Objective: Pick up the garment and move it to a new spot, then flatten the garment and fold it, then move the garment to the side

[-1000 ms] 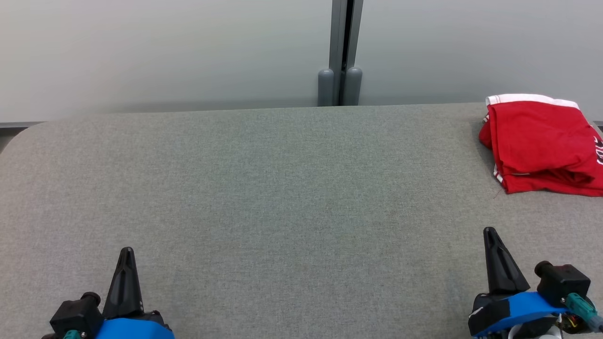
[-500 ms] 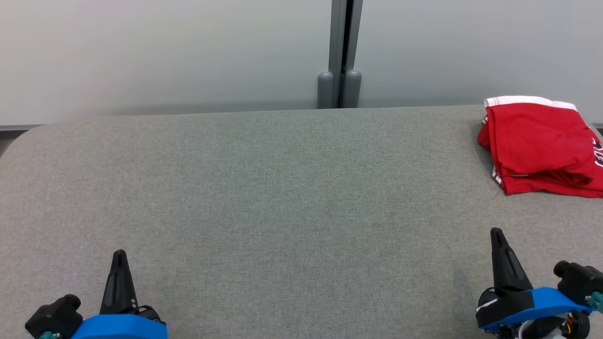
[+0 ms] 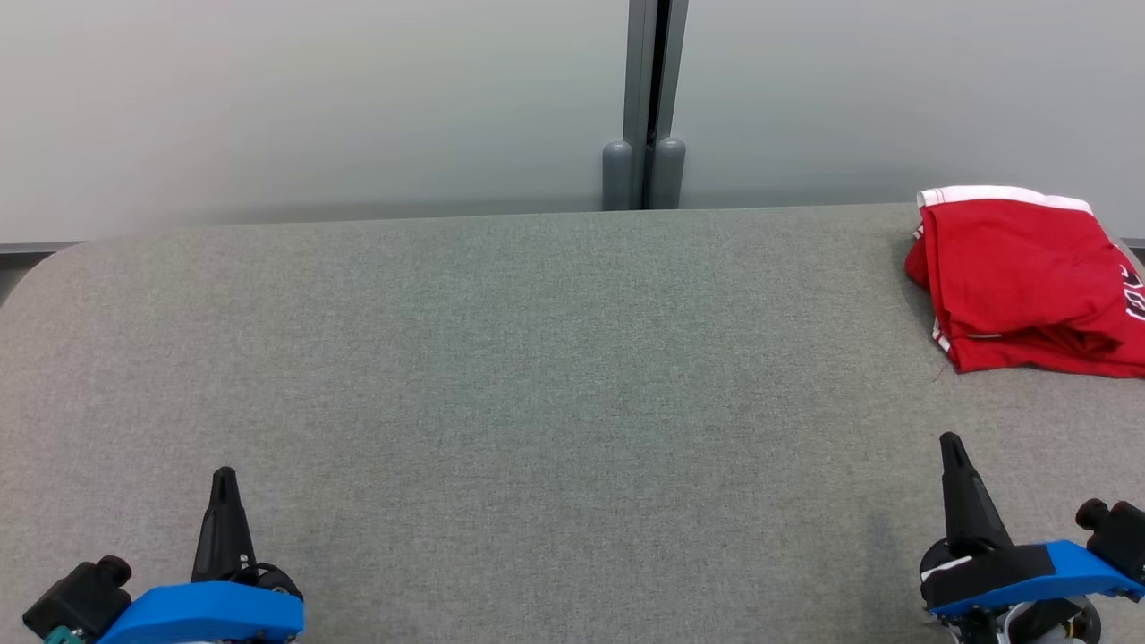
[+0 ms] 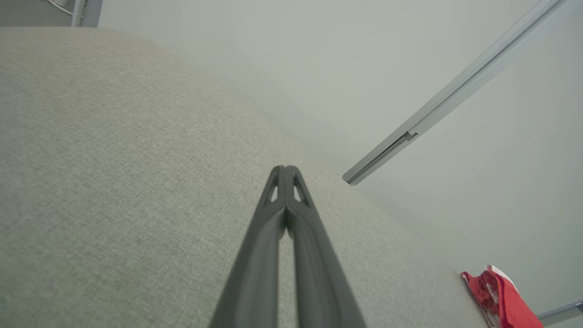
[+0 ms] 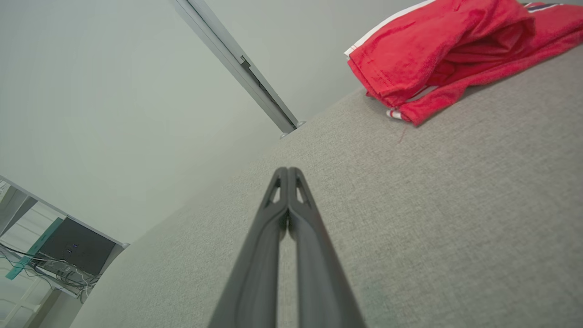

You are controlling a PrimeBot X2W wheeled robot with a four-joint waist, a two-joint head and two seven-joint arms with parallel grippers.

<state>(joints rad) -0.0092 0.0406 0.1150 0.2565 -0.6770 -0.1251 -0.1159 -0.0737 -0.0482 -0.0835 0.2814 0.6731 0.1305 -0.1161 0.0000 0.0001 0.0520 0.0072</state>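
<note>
A folded red garment (image 3: pixel 1020 277) with white trim lies at the far right of the grey fabric table (image 3: pixel 537 376), partly cut off by the head view's right edge. It shows at the upper right of the right wrist view as the garment (image 5: pixel 446 50), and small at the lower right of the left wrist view as the garment (image 4: pixel 498 298). My left gripper (image 3: pixel 224 478) is at the lower left, shut and empty (image 4: pixel 284 171). My right gripper (image 3: pixel 950 444) is at the lower right, shut and empty (image 5: pixel 288 171), well short of the garment.
A pale wall with a grey vertical post (image 3: pixel 646 98) stands behind the table's far edge. The table's left corner (image 3: pixel 54 259) is rounded. A dark box with cables (image 5: pixel 75 248) sits off the table in the right wrist view.
Both grippers have turned nearly in place, their tips shifting slightly in the head view, the left leftward, the right rightward. The head view has shifted slightly, so the garment sits a little lower.
</note>
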